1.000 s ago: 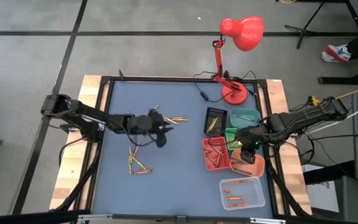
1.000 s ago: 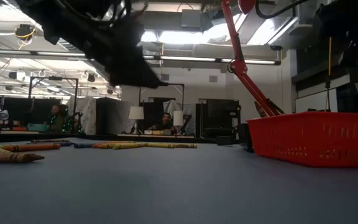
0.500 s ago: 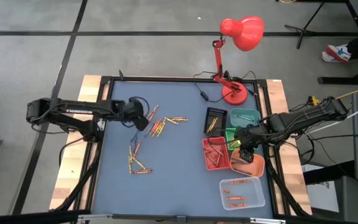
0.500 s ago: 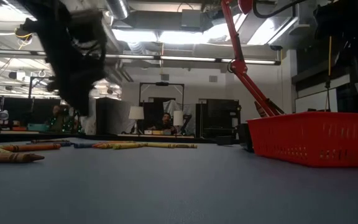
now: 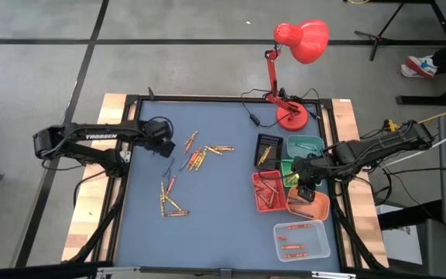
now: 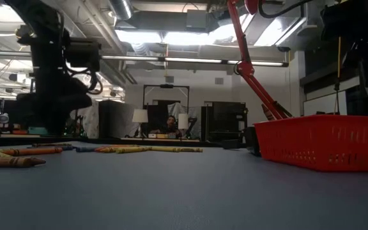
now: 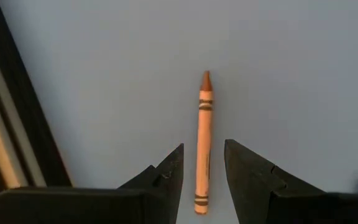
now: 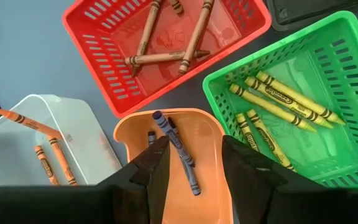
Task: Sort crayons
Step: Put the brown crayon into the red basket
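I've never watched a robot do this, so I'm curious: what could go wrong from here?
The left gripper hangs open over a lone orange crayon that lies between its fingers. A thin round stick like that could roll or slip out as they close. The right gripper is open over the orange tray, which holds blue crayons. The red tray and green tray sit close beside it, so a dropped crayon might land in the wrong one.
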You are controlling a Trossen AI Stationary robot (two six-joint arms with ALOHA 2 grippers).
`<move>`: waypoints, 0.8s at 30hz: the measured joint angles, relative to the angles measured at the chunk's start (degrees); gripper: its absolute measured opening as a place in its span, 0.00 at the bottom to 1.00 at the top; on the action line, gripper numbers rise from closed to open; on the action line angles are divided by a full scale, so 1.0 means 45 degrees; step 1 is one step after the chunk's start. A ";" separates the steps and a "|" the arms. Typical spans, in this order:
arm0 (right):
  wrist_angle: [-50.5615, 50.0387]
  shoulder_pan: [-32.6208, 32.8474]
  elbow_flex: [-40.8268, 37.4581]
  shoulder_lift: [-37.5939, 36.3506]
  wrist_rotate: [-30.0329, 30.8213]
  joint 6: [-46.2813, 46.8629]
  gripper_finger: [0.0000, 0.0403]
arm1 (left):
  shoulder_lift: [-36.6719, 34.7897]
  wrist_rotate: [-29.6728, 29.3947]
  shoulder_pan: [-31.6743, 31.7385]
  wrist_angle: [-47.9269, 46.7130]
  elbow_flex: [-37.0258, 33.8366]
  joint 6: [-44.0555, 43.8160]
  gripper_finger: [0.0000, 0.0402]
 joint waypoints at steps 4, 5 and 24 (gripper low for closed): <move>0.0000 0.0000 0.0000 0.0000 0.0003 0.0000 0.36 | 0.0000 0.0510 0.0418 0.0931 -0.0711 0.0010 0.25; -0.0001 0.0000 0.0000 0.0000 0.0005 0.0000 0.36 | 0.0000 0.0683 0.0501 0.1229 -0.0913 0.0006 0.25; 0.0005 -0.0015 0.0000 0.0000 0.0063 0.0005 0.36 | -0.0056 0.1545 0.0853 0.2696 -0.1830 -0.0011 0.05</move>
